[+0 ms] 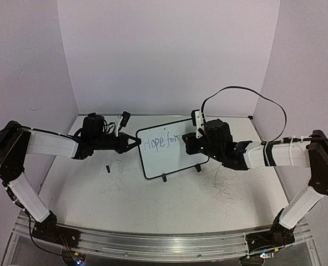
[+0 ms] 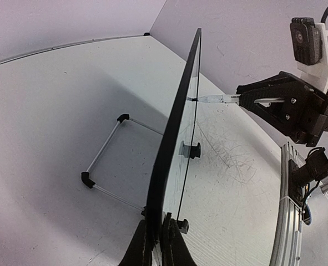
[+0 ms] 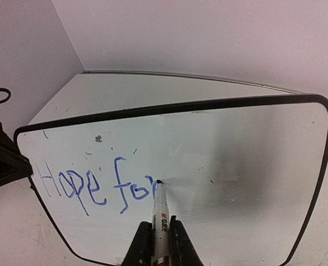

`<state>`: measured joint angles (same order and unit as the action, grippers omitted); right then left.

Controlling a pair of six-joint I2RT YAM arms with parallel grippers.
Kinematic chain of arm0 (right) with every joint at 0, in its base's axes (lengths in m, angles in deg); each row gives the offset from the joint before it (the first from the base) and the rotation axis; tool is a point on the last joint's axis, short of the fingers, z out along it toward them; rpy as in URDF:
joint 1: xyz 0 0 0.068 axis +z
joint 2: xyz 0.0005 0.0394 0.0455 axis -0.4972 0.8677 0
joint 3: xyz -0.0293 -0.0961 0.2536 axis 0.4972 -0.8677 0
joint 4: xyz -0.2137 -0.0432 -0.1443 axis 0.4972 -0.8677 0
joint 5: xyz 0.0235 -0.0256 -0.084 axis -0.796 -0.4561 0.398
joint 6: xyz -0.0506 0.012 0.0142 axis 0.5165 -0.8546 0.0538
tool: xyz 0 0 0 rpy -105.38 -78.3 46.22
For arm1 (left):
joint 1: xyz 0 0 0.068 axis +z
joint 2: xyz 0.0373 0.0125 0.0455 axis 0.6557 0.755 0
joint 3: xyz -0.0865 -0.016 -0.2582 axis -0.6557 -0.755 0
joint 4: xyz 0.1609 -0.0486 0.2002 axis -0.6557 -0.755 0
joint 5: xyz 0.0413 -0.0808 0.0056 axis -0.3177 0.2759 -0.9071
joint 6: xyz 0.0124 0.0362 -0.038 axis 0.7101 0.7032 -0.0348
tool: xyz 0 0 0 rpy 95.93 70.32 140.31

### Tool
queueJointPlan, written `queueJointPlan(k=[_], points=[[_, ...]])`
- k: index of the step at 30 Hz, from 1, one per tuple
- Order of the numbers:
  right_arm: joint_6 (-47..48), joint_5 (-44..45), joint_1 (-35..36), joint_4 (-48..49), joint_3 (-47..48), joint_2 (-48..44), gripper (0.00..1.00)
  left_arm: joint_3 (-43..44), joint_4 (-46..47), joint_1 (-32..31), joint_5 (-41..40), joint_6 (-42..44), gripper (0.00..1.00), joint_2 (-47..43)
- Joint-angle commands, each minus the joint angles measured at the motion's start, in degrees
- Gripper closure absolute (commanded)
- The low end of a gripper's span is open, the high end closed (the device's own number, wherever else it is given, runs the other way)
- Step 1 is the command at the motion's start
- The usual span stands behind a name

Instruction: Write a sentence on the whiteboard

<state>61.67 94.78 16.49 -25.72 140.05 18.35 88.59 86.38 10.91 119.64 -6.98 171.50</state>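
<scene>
The whiteboard (image 1: 172, 159) stands tilted on its black feet mid-table. My left gripper (image 1: 135, 142) is shut on its left edge; in the left wrist view the board (image 2: 177, 127) is edge-on, with the frame pinched in the gripper (image 2: 155, 217). My right gripper (image 1: 190, 143) is shut on a white marker (image 3: 161, 213). The marker's tip touches the board (image 3: 241, 160) at the end of the blue sentence (image 3: 94, 185), which reads "Hope for". In the right wrist view that gripper (image 3: 159, 220) sits low, in front of the board.
A small black marker cap (image 1: 106, 168) lies on the table left of the board. The board's wire stand (image 2: 105, 155) rests behind it. Grey scribbles (image 1: 225, 183) mark the table to the right. Walls close in at the back and sides.
</scene>
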Motion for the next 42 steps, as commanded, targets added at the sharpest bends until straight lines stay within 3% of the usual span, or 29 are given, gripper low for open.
queueJointPlan(k=[1, 7, 12, 17, 29, 42], points=[[-0.81, 3.38, -0.08, 0.97, 0.84, -1.11, 1.00, -0.85, -2.50, 0.09, -3.17, 2.98, 1.00, -1.70], [1.15, -3.02, -0.08, 4.65, -4.05, -7.12, 1.00, -1.22, -2.59, 0.09, -3.98, 2.98, 1.00, -2.03], [2.70, -3.44, -3.25, 4.58, -7.98, -9.88, 1.00, -1.04, -2.64, 0.09, -4.27, 2.89, 1.00, -1.99], [4.78, -8.97, -3.67, 3.14, -5.12, -8.11, 1.00, -1.05, -2.67, 0.08, -4.94, 2.87, 1.00, -2.10], [4.51, -3.57, -3.64, 1.93, 0.46, -3.35, 1.00, -1.08, -2.75, 0.08, -5.31, 2.66, 1.00, -2.27], [4.47, -3.63, -3.62, 1.97, 1.92, -1.14, 1.00, -0.81, -2.90, 0.09, -4.76, 2.78, 1.00, -1.99]])
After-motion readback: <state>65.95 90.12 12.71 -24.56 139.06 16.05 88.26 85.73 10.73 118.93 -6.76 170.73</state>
